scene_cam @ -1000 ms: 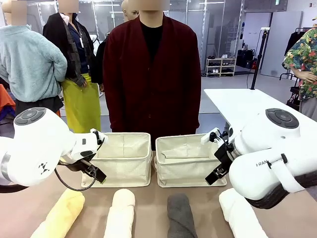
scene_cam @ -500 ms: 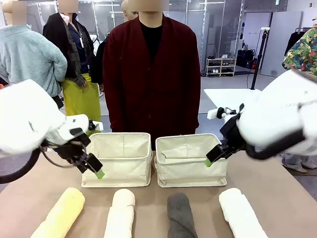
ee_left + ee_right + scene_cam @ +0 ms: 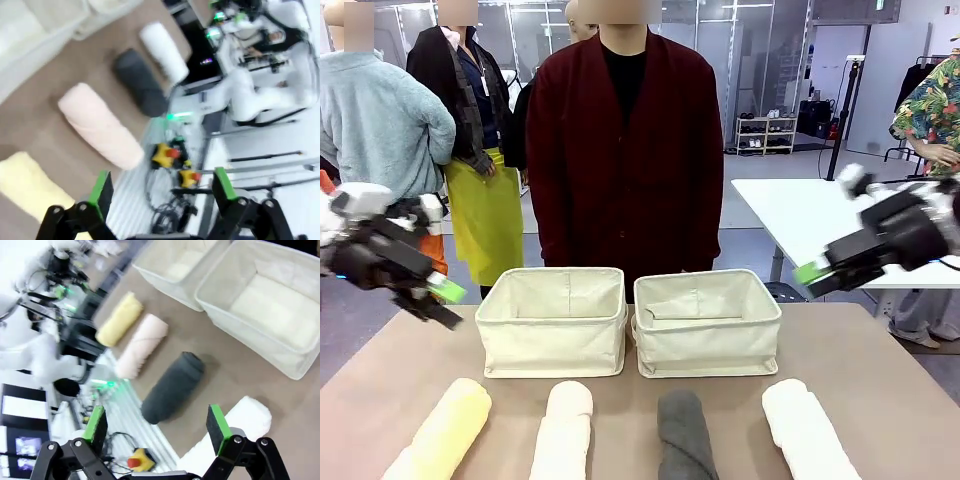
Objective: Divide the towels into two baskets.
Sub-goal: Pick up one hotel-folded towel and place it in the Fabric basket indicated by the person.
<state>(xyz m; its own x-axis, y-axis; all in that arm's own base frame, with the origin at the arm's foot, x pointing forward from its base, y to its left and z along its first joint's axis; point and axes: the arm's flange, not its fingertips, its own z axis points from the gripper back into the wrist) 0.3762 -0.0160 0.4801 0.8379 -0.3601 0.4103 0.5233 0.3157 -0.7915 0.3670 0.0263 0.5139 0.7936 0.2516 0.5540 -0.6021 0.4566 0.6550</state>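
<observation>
Hovering open: left hand [image 3: 447,303], right hand [image 3: 813,280] | towels [image 3: 683,432] well apart below

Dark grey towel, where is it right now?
In the front view the dark grey towel lies right of centre, between the cream towel and the white towel, just nearer the robot than the right basket.

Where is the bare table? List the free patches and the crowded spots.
Bare table lies left of the left basket and right of the right basket. Both baskets are empty inside. A narrow strip runs between baskets and towels. Crowded: the near edge, four towels side by side.
</observation>
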